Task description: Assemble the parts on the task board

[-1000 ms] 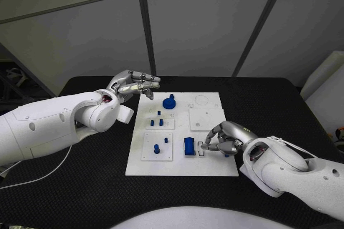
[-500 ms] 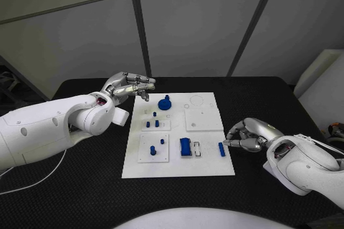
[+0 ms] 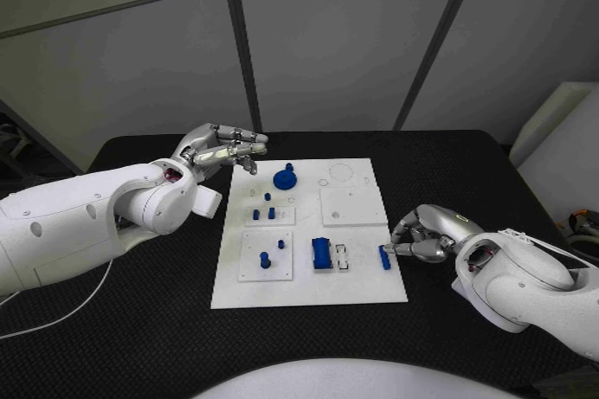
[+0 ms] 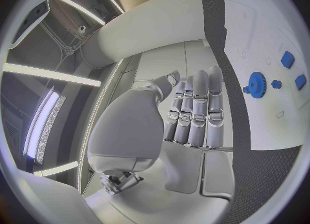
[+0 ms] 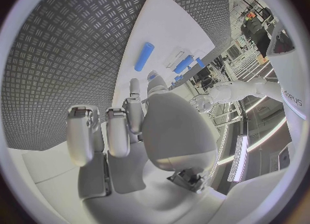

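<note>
So the black table (image 3: 150,330) takes up most of the head view, textured mat-looking surface, with grey wall panels (image 3: 325,53) behind it and something white (image 3: 556,131) leaning off past the table's right edge. Dead centre sits the white board (image 3: 362,282), a long rectangle lying flat, with a few raised square plates on it. The left arm (image 3: 75,222) is the bulkiest thing around and comes in beside the board's left edge, not over it. The left hand (image 3: 225,150) hangs near the board's far left corner; the left wrist view shows its fingers (image 4: 197,105) straight and packed side by side, holding nothing. The right hand (image 3: 424,236) is at the board's right edge, near side, fingers (image 5: 116,131) curled in; looks like nothing's in them, though the head view doesn't make it easy to tell if a fingertip touches anything. Now the parts, all blue: a round gear-like piece (image 3: 285,178) with a knob stands at the far end, a chunky block (image 3: 322,254) stands near the middle toward the near side with white slots right next to it, a small bar (image 3: 384,257) lies on the board just beside the right hand, two short pegs (image 3: 263,214) stand on one left plate, and a peg (image 3: 265,260) with a tiny stud (image 3: 282,241) stands on the plate below.
</note>
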Robot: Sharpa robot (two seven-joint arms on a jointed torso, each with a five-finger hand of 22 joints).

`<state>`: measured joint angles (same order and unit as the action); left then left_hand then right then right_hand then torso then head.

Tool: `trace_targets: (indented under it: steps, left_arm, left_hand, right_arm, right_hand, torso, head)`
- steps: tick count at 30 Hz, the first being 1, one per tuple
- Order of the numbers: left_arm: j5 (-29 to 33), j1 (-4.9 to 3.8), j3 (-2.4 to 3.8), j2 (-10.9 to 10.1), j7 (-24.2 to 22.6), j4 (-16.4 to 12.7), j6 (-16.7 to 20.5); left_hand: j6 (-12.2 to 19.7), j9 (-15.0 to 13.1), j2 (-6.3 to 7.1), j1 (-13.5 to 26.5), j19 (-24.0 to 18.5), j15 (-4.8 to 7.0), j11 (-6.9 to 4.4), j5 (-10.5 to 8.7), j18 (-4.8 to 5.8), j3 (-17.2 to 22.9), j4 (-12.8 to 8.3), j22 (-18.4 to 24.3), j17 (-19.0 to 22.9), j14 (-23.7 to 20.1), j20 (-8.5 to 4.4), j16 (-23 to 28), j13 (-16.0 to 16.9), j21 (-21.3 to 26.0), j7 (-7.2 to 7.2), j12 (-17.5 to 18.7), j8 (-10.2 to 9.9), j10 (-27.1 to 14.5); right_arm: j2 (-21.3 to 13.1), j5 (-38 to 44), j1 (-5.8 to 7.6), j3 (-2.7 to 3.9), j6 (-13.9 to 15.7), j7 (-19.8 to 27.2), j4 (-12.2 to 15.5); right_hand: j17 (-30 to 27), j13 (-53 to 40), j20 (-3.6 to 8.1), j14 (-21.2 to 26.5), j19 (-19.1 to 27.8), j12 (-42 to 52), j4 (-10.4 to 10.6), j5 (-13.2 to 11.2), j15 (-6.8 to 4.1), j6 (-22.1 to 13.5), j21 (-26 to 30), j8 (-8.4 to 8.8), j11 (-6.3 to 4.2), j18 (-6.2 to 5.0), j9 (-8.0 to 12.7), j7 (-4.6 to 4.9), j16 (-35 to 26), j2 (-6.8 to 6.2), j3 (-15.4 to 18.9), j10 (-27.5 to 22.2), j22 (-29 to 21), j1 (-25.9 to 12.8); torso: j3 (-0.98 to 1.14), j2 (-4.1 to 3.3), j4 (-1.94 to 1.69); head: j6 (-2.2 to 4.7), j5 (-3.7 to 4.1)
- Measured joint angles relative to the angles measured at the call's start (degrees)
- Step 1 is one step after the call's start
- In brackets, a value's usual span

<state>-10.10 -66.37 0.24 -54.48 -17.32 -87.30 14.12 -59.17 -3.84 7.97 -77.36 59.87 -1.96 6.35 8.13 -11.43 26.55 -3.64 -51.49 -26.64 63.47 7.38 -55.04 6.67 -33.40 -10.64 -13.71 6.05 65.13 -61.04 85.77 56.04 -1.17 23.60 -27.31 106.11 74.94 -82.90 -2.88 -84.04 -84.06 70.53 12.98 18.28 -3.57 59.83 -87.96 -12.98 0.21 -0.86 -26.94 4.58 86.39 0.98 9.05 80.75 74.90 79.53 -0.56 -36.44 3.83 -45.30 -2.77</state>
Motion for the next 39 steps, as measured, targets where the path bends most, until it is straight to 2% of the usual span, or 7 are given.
trace_targets:
  steps: [9,27,35,39]
  left_arm:
    - [0.0,0.0,-0.01,-0.03,0.0,-0.01,-0.04]
    - [0.0,0.0,-0.01,-0.22,0.0,-0.05,-0.1]
    - [0.0,0.01,-0.01,-0.25,0.01,-0.04,-0.15]
    - [0.01,0.01,-0.01,-0.28,0.02,-0.04,-0.17]
  left_hand:
    - [0.0,0.0,0.0,0.0,0.0,0.0,0.0,0.0,0.0,0.0,0.0,0.0,0.0,0.0,0.0,0.0,0.0,0.0,0.0,0.0,0.0,0.0]
    - [0.0,0.0,0.0,0.0,0.0,0.0,0.0,0.0,-0.01,0.0,0.0,-0.01,-0.01,0.0,0.0,0.0,0.04,0.0,0.0,0.0,0.0,0.0]
    - [0.0,0.0,0.0,0.0,0.0,0.0,0.0,0.0,0.0,0.0,0.0,-0.01,-0.01,0.0,0.0,0.0,0.03,0.0,0.0,0.0,0.0,0.0]
    - [0.0,0.0,0.0,0.0,0.0,0.0,0.0,0.0,0.0,0.0,0.0,-0.01,-0.01,0.0,0.0,0.0,0.03,0.0,0.0,0.0,0.0,0.0]
  right_arm:
    - [1.83,0.29,-0.3,-0.03,-1.91,-0.74,-1.06]
    - [2.73,2.46,-0.54,-0.05,-6.02,-3.26,-1.57]
    - [3.65,4.07,-0.64,0.09,-7.5,-4.32,-1.79]
    - [3.97,5.0,-0.81,0.23,-8.01,-4.61,-1.76]
  right_hand:
    - [-0.01,0.81,0.0,0.0,0.0,0.0,0.48,0.0,0.0,0.37,0.0,0.06,0.0,0.0,0.2,-0.03,0.0,-0.3,0.17,0.0,0.0,-0.31]
    - [-0.02,4.21,0.0,0.0,0.0,-0.23,1.41,-0.46,-0.01,1.27,0.0,0.35,0.0,-0.01,0.41,-0.19,-0.06,-1.16,0.76,0.0,0.0,-1.16]
    - [-0.02,6.34,0.0,0.0,0.0,-0.22,1.56,-1.31,-0.01,1.39,0.21,0.16,0.0,0.0,0.34,-0.3,-0.24,-2.16,0.92,0.0,0.0,-0.71]
    - [-0.02,7.17,0.0,0.0,0.0,-0.22,1.0,-1.31,-0.01,1.49,0.21,0.22,0.01,0.0,0.32,-0.38,-0.24,-2.78,0.36,0.0,0.0,-0.07]
  torso:
    - [-0.02,-0.01,-0.07]
    - [-0.04,0.01,-0.07]
    - [-0.04,0.01,-0.07]
    - [-0.05,0.01,-0.07]
  head:
    - [-0.09,-0.23]
    - [-0.44,-0.38]
    - [-0.44,-0.46]
    - [-0.49,-0.48]
